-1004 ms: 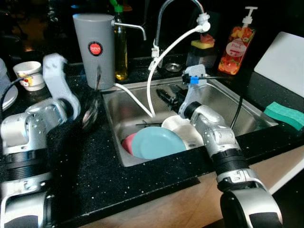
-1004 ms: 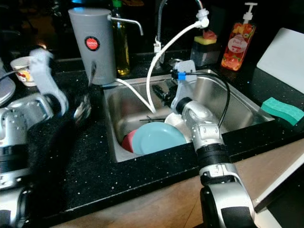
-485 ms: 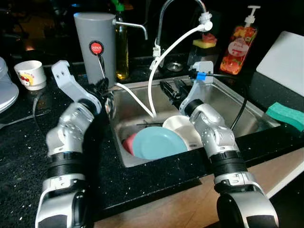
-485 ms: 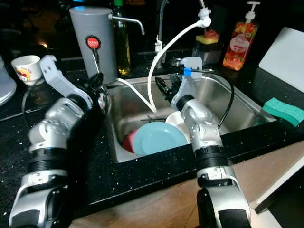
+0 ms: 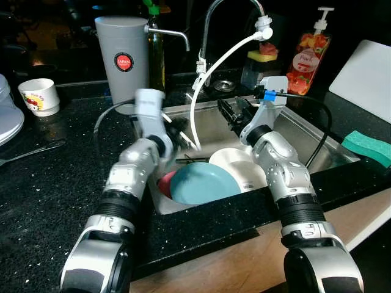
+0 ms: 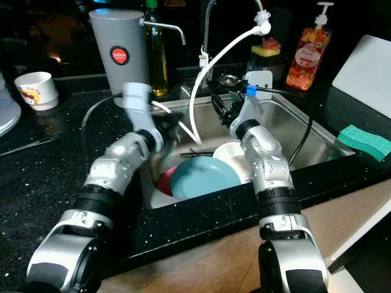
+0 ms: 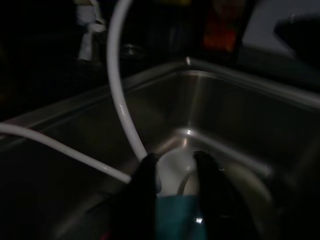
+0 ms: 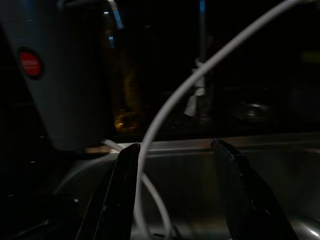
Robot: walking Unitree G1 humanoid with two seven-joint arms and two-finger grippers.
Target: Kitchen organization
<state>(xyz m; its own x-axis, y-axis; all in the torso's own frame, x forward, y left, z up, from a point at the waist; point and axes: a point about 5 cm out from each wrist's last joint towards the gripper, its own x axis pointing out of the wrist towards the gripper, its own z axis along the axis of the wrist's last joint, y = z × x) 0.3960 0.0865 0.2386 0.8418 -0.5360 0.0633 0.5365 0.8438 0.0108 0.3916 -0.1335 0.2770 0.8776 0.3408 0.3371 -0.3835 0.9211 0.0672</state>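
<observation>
Though the worktop on the far left carries only a small printed cup [image 5: 38, 96], a metal utensil and the edge of a white plate stack [image 5: 7, 119], well apart from the action, the real business is in the steel sink [image 5: 305, 131]. The tall grey water dispenser [image 5: 123, 56] stands behind its left corner, and a thin white hose [image 5: 215, 66] loops down from the tap head into the basin — right across the path of both arms.

The left gripper [image 5: 178, 131] reaches in over the sink's left rim, its fingers holding a metal spoon-like utensil; its wrist camera looks down past the two black fingertips [image 7: 145, 172] at the dishes beneath, so I judge it is bringing the held utensil into the sink. The dishes lie heaped at the front of the basin: a red bowl [image 5: 165, 182] peeking out at the left, a light blue plate [image 5: 203, 182] leaning over it, and a white bowl [image 5: 239, 168] just behind and to the right, touching the plate.

The right gripper [image 5: 233, 113] hovers higher, above the back of the basin, fingers spread wide and empty — the hose runs between them in its own camera, so a snag looks possible. Further right stand a soap bottle [image 5: 304, 60] and a green sponge [image 5: 365, 148] on the counter.
</observation>
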